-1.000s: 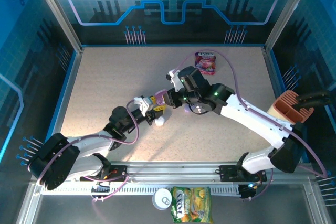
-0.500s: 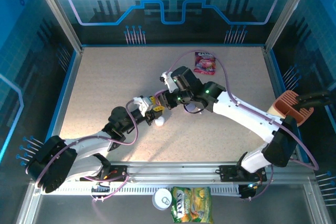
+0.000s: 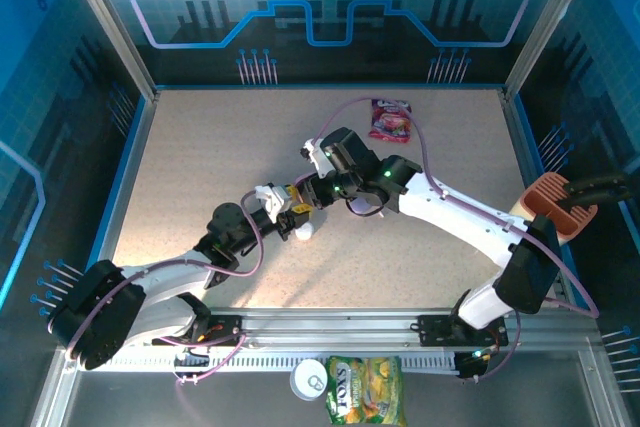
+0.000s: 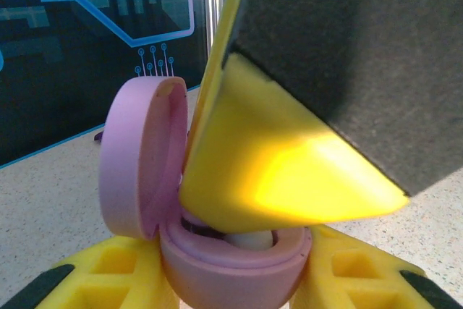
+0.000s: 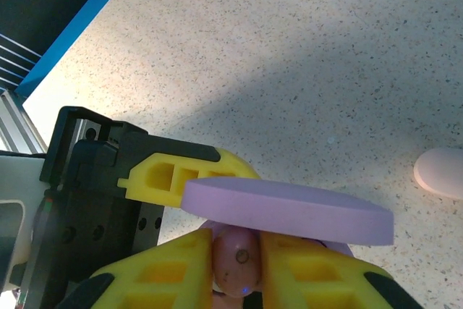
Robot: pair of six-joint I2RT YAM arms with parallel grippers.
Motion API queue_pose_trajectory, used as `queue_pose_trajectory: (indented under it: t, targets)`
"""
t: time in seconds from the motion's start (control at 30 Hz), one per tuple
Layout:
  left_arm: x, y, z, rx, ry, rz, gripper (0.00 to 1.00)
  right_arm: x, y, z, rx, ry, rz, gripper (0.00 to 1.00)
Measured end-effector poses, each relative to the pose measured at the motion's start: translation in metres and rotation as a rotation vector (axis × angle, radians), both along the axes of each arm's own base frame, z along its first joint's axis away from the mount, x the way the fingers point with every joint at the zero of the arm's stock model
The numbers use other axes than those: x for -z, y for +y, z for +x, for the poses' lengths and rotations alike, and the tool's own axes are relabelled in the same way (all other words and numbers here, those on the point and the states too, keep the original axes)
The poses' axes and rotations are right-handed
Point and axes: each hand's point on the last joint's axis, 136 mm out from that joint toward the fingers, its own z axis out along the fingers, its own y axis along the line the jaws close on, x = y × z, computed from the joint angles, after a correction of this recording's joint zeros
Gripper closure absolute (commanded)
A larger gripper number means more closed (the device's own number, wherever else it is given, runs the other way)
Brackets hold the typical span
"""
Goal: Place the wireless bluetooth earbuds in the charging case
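Note:
My left gripper (image 3: 286,211) is shut on the lilac charging case (image 4: 235,269), held well above the table with its lid (image 4: 137,157) swung open. A pale earbud (image 4: 251,240) sits in the case's well. My right gripper (image 5: 235,269) is shut on a small pink earbud (image 5: 236,255) pinched between its yellow fingers (image 5: 170,273), right at the case's mouth under the lid (image 5: 289,210). In the left wrist view one of those right fingers (image 4: 282,171) presses down into the open case. In the top view the right gripper (image 3: 312,193) meets the left at mid-table.
A pale rounded case (image 3: 303,232) lies on the table just beside the grippers, also seen as (image 5: 441,171). A pink snack bag (image 3: 390,119) lies at the back. An orange holder (image 3: 555,202) stands at the right edge. A green bag (image 3: 365,390) and a can (image 3: 312,379) lie below the front rail.
The right arm has swung left and brought its gripper onto the open case. The left arm has stayed in place with the case.

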Motion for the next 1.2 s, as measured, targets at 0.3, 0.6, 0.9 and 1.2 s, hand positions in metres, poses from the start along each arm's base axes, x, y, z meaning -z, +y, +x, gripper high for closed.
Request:
queue_pose_trajectory:
  t: [0.3,0.6,0.9,1.2]
  targets:
    - [0.001,0.0,0.0,-0.003,0.01,0.0,0.68,-0.004,-0.006,-0.007,0.005,-0.002,0.021,0.59]
    - [0.01,0.0,0.001,-0.004,0.048,0.013,0.7,-0.044,-0.033,-0.003,0.057,-0.063,0.13,0.57]
    - [0.008,0.001,-0.002,0.001,0.045,0.015,0.7,-0.048,-0.015,0.037,0.063,-0.052,0.091,0.63]
    - [0.002,0.007,-0.002,-0.03,0.054,0.001,0.74,-0.018,-0.001,0.04,0.011,0.031,0.029,0.65]
